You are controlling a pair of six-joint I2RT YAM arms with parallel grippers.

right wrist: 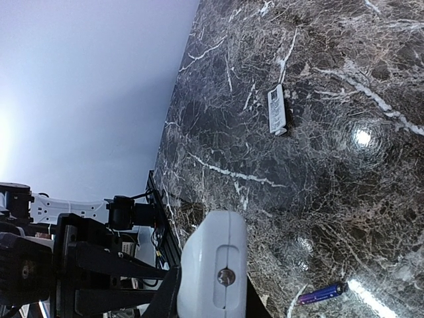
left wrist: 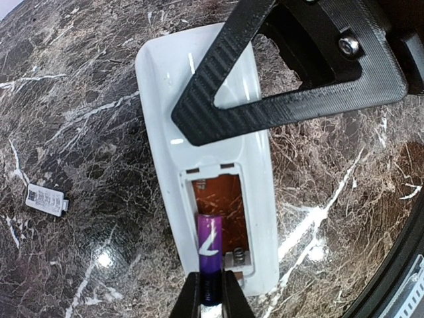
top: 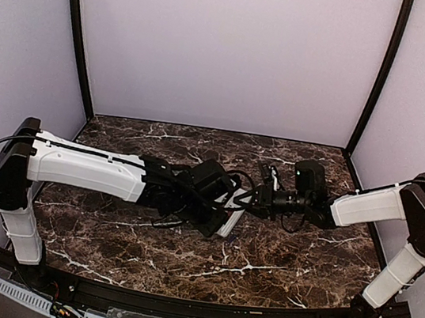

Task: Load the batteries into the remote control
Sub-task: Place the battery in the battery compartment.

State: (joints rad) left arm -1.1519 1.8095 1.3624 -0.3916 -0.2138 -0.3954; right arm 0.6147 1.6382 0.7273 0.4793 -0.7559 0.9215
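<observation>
Jaws on my left arm are pinched nearly shut on a purple battery [left wrist: 211, 248] at the bottom centre of the left wrist view. Its upper part lies in the left slot of the open battery bay [left wrist: 222, 199], and a spring [left wrist: 235, 255] sits just beside it on the right. That bay is in the back of the white remote [left wrist: 165, 159], which lies back upward and runs from upper left to lower centre of that view.

My right jaws are closed on the remote's other end. One black finger [left wrist: 265, 112] crosses it at the top of the left wrist view. In the right wrist view the remote's rounded end sits between them at bottom centre.

A second battery [right wrist: 321, 293] lies on the dark marble bench [right wrist: 298, 199] at lower right of the right wrist view, apart from the remote. A small white labelled piece [right wrist: 276, 109] lies on the bench higher in that view, well apart from both.
</observation>
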